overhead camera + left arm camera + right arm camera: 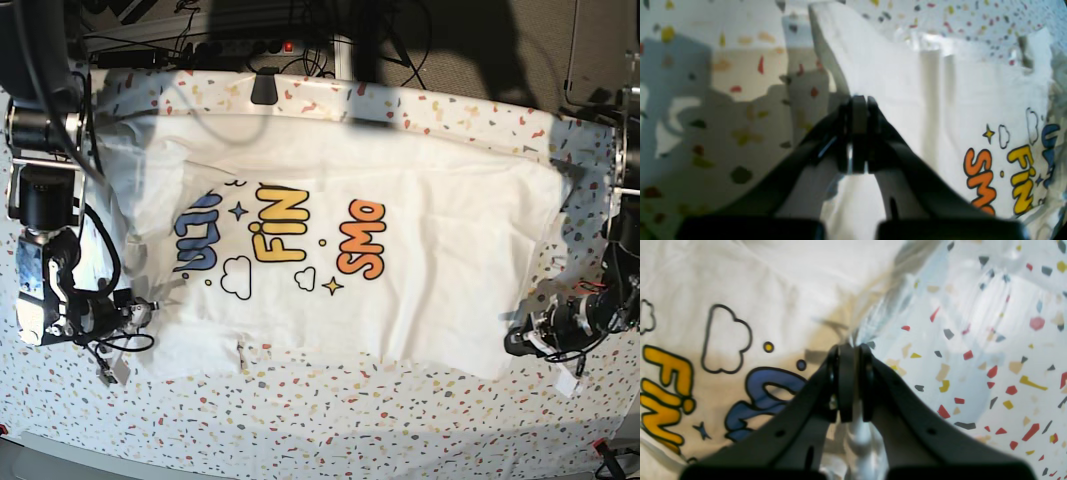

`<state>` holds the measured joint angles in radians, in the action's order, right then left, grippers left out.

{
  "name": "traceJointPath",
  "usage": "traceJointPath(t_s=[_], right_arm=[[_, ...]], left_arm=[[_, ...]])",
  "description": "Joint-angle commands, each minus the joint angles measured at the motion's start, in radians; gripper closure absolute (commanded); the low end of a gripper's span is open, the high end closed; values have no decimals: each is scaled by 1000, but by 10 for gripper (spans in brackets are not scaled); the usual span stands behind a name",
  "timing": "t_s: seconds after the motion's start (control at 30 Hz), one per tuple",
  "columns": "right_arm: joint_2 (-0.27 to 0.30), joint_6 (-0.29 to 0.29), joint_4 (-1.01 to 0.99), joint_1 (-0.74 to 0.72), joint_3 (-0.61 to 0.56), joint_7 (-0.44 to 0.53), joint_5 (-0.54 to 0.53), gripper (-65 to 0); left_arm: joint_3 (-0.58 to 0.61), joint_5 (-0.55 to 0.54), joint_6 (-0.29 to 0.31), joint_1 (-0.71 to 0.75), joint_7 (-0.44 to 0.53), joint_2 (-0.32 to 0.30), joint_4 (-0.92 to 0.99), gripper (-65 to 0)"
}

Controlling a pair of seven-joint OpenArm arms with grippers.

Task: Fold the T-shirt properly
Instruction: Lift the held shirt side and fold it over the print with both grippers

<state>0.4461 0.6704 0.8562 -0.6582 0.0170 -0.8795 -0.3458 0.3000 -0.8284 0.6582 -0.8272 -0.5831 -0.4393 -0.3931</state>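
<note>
The T-shirt (340, 270) is spread print-up across the speckled cover (330, 430); its soft white hem is pinched at opposite ends by the left gripper (858, 100) and right gripper (850, 348), both clamped on cloth; bare cover is left along the near side.

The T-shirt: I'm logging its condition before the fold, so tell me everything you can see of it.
The T-shirt is white, soft-looking cloth, spread print-up across the speckled table cover with some wrinkles. Its print shows blue, yellow and orange lettering with outlined clouds and stars, and runs sideways in the base view. The far side looks partly turned over. The left tool is closed at one near edge, the right tool at the other; both appear to pinch cloth.
</note>
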Motion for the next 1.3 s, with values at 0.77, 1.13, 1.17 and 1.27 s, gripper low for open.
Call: traceJointPath(t_s=[0.77, 1.13, 1.17, 1.27], right_arm=[[66, 23, 716, 413, 284, -140, -139, 0], [66, 28, 803, 499, 364, -200, -210, 0], [67, 28, 808, 501, 365, -212, -225, 0], [66, 28, 809, 513, 364, -226, -242, 0]], left_arm=[[-19, -605, 40, 135, -320, -302, -131, 0], [-229, -655, 40, 365, -400, -374, -360, 0], [-247, -655, 40, 389, -402, -380, -387, 0], [-281, -655, 40, 460, -403, -391, -448, 0]])
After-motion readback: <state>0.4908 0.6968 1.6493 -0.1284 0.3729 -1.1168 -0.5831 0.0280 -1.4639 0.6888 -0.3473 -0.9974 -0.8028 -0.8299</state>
